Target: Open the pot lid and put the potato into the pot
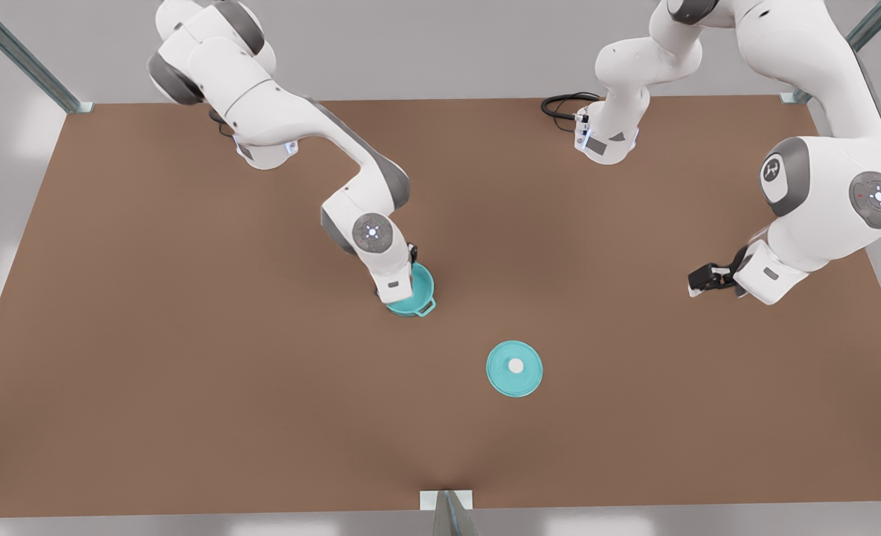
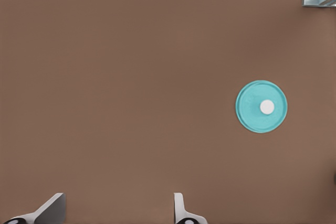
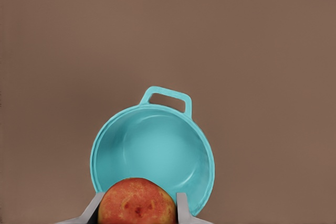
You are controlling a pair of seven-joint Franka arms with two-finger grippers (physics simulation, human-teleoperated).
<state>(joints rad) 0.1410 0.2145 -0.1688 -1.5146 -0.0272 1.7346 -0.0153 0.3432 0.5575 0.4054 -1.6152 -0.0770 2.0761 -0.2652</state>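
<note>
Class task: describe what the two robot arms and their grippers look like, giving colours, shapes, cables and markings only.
Both arms are glossy white with rounded segments and dark grey joint bands. Round grey caps on the joints carry small glowing white marks. A black cable loops at one base. The left gripper has a black body in the front view and pale grey fingers in its wrist view. The right gripper has similar pale grey fingers.

Brown tabletop, grey floor around, metal frame posts.
</note>
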